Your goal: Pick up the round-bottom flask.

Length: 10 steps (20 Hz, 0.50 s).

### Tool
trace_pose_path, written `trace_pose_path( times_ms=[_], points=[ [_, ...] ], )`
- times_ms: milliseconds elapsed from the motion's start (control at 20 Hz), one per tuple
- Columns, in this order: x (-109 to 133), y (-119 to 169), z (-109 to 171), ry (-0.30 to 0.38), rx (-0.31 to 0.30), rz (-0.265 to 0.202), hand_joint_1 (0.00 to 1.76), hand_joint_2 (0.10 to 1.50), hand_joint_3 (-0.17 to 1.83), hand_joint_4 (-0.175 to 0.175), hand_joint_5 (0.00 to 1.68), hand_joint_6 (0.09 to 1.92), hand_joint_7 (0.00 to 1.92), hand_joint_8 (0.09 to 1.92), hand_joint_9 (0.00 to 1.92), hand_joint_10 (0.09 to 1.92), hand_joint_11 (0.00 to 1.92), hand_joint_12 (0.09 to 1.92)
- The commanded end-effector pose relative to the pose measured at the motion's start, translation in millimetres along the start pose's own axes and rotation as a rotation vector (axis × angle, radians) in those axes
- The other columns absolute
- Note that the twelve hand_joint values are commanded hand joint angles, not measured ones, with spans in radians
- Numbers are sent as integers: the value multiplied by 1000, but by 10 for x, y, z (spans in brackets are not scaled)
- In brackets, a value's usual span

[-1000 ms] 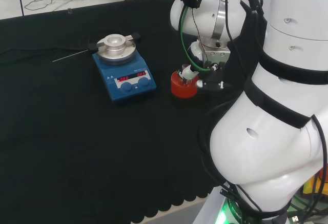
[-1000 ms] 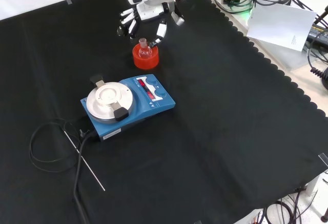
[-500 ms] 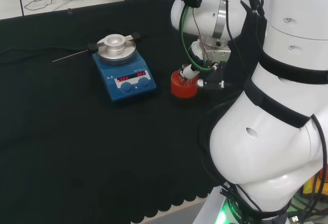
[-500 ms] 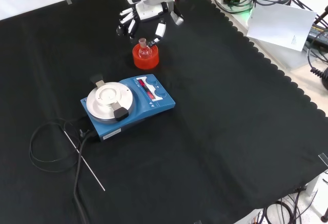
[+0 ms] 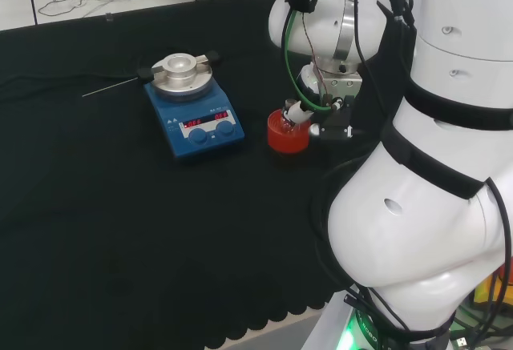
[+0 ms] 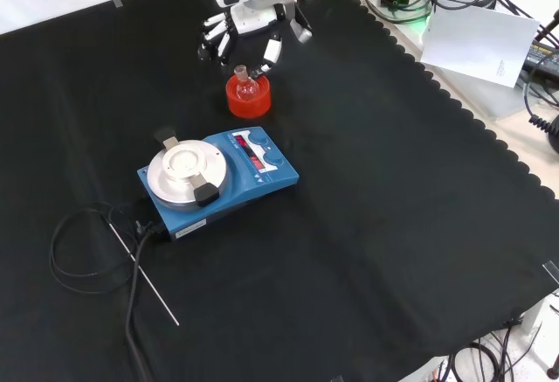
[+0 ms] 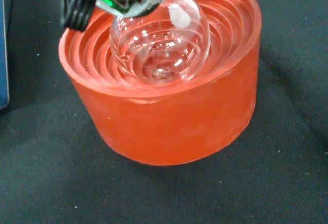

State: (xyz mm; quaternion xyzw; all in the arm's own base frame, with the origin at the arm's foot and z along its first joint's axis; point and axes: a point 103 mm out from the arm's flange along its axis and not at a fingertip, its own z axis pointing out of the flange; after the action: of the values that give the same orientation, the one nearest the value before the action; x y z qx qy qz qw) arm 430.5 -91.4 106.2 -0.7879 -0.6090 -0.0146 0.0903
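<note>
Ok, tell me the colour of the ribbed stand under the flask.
Red-orange; the stand shows it best in the wrist view, with the clear flask seated inside.

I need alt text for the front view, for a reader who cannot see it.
A white robot arm's hand hovers, fingers spread, just above a small clear round-bottom flask sitting in a red ribbed stand on black cloth. Nearer the camera stands a blue hotplate stirrer with its cable.

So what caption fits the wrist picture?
Clear glass round-bottom flask sitting in its red ribbed ring stand on black cloth.

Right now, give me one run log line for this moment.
hand: open, above flask | round-bottom flask: seated in red stand | not lifted
</note>
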Motion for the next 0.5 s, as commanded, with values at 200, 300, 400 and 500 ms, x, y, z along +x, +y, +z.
trace_pose_path(
  times_ms=[200,300,400,500],
  points=[
    [4,11,-2,5,3,-9,962,661,663,-90,915,767,229,700,456,692,61,1425],
    [24,9,-1,15,4,-12,960,658,661,-90,913,766,229,700,456,692,61,1425],
    [45,9,-2,22,4,-18,958,654,659,-91,906,764,228,700,456,691,61,1425],
    [71,9,-5,24,4,-22,956,650,658,-93,898,762,226,699,455,690,61,1424]
  ],
)
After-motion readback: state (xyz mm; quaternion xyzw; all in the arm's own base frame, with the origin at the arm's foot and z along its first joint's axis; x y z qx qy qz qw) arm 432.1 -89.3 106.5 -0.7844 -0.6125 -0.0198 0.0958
